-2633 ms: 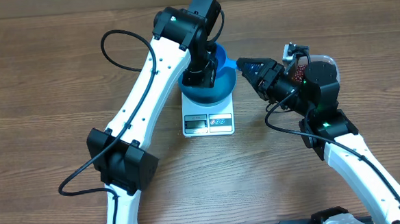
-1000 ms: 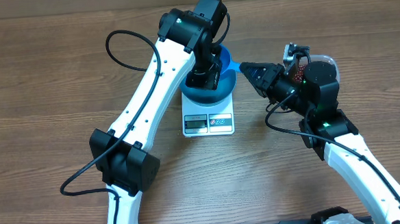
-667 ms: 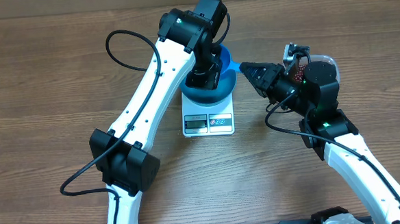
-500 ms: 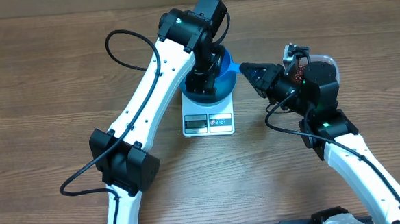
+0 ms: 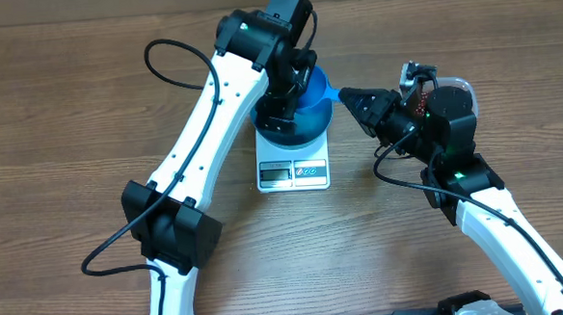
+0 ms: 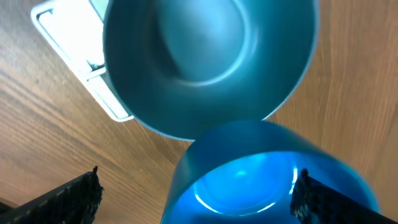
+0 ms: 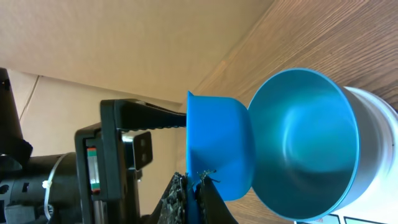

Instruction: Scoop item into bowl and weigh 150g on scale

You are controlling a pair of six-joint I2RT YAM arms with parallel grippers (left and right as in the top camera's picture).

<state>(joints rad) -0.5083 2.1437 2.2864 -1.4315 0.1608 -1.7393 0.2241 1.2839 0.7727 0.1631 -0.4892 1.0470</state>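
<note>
Left jaws: wide open, gripping nothing. The left wrist view puts one finger [image 6: 65, 199] in each lower corner, the right one overlapping the scoop's cup.
Bowl [image 6: 208, 62]: straight ahead of the left jaws, sitting on the scale [image 6: 65, 34]. In that view the inside is plain smooth blue.
Scoop [image 6: 261, 177]: sits between the left fingers in the left wrist view, closer to the jaws than the bowl. It overlaps the bowl's near rim and the right finger. Its inside reads as glossy blue.
Right jaws: closed on the scoop handle. The cup is just ahead of the jaw tips.
Right wrist view only: the back of the scoop cup faces the camera, with its edge right beside the bowl rim. Cannot tell whether they touch. The scale's white edge shows under the bowl, beyond the jaws.
Overhead only: beans [image 5: 418, 102] are in a clear tub [image 5: 459, 80] behind the right jaws, mostly hidden by the right wrist.
Overhead also: the left arm [image 5: 212, 113] covers part of the bowl. The scale's display edge [image 5: 294, 172] is on the far side from the left jaws. The scale rests on the table [image 5: 68, 140].
Scoop load: cannot tell from the right wrist or overhead views.
</note>
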